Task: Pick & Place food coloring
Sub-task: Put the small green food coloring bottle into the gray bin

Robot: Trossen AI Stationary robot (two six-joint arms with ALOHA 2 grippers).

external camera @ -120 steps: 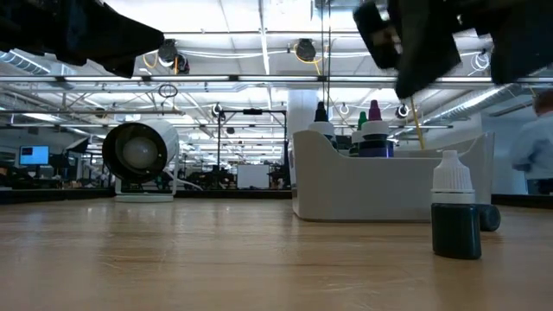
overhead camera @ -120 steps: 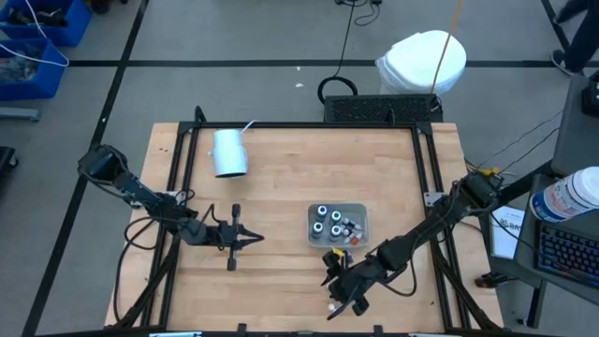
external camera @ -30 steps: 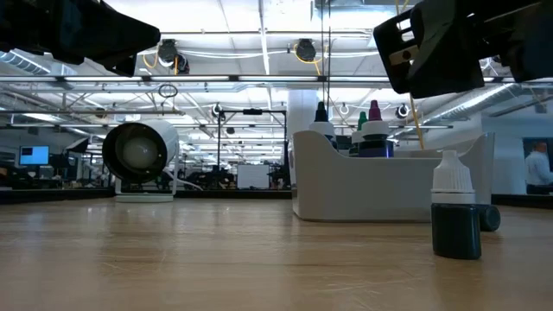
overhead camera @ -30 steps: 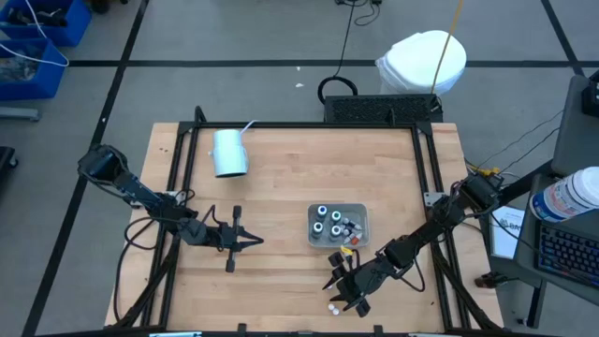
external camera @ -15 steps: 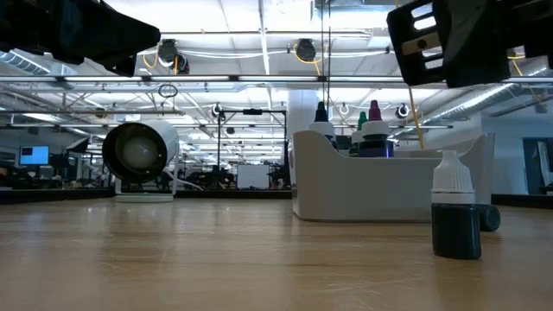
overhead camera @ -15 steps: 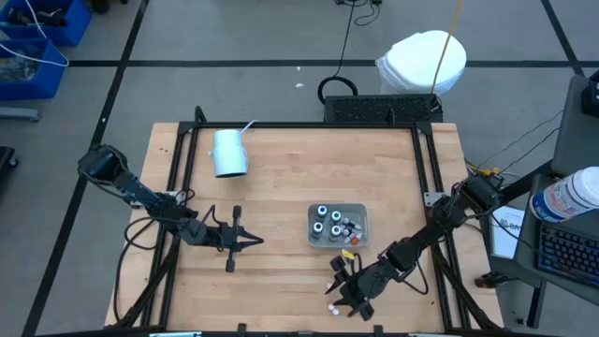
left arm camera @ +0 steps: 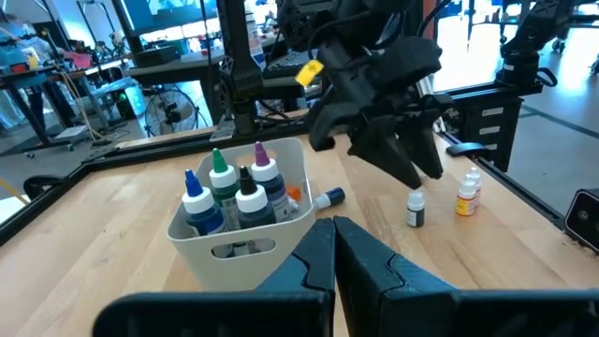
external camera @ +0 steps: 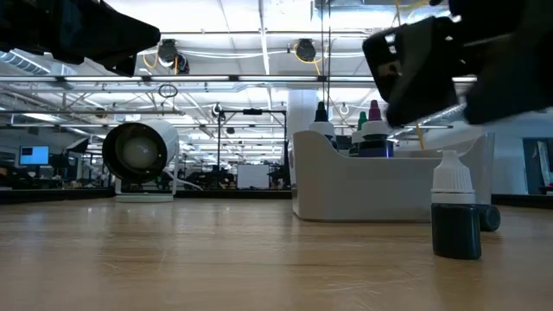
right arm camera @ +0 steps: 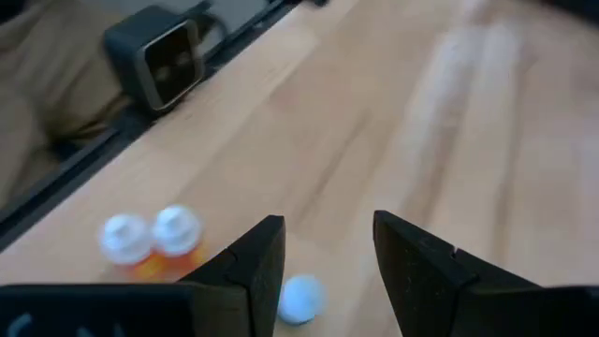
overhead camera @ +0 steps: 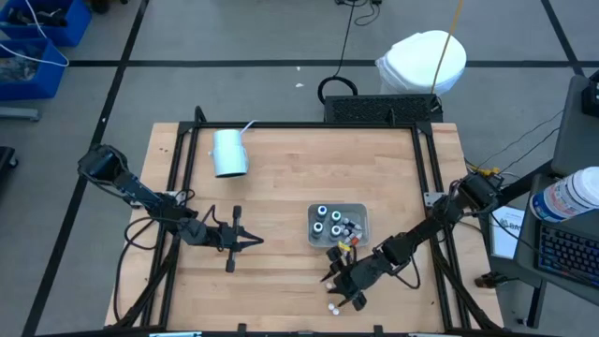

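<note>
The food coloring is a set of small bottles. Several stand in a pale square tray (overhead camera: 359, 212) at mid-table, also seen in the left wrist view as the tray (left arm camera: 281, 225). One dark white-capped bottle (external camera: 455, 216) and two orange ones (right arm camera: 150, 239) stand loose on the wood near the front edge. My right gripper (overhead camera: 339, 292) hovers open over the loose ones. A white cap (right arm camera: 299, 298) shows below the gap between its fingers, untouched. My left gripper (overhead camera: 255, 240) waits shut, left of the tray, holding nothing.
A pale blue lamp stands at the far left. One bottle (left arm camera: 328, 197) lies flat beside the tray. A black camera block (right arm camera: 154, 56) sits at the table's near rail. Bare wood lies between the lamp and the tray.
My right gripper has shifted a little toward the table's left and dipped slightly over the loose bottles, with its fingers still apart. The bottles and tray stand as before.
</note>
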